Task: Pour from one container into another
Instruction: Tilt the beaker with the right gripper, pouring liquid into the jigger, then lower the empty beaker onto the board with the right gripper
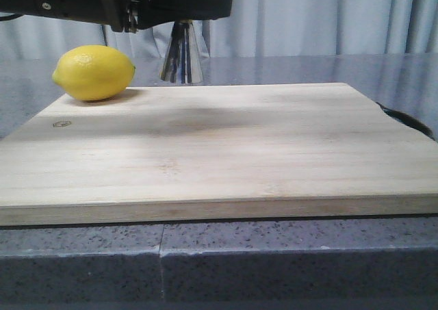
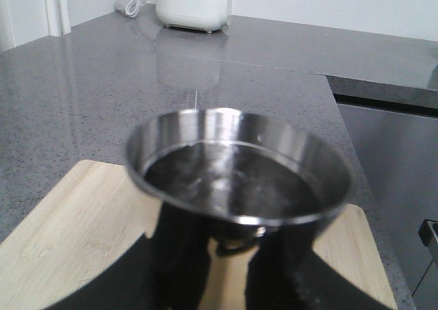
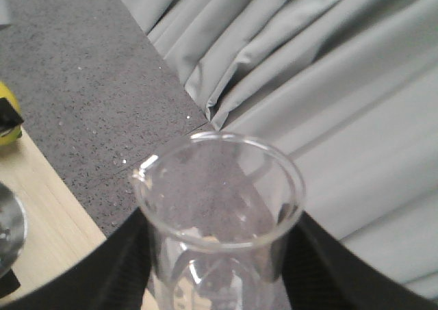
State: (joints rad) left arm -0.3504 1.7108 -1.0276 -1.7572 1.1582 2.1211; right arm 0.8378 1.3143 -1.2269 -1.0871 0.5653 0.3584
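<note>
Between the left gripper fingers the shiny steel hourglass jigger is clamped, liquid already seen in its cup | small clear glass beaker gripped by the right gripper, upright, looks empty | pour judged pretty much done, holding left still | yellow lemon parked on the pale wooden cutting board

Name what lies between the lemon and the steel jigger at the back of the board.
In the front view, nothing stands between the lemon and the jigger: only a bare strip of wooden board edge and grey counter behind.
</note>
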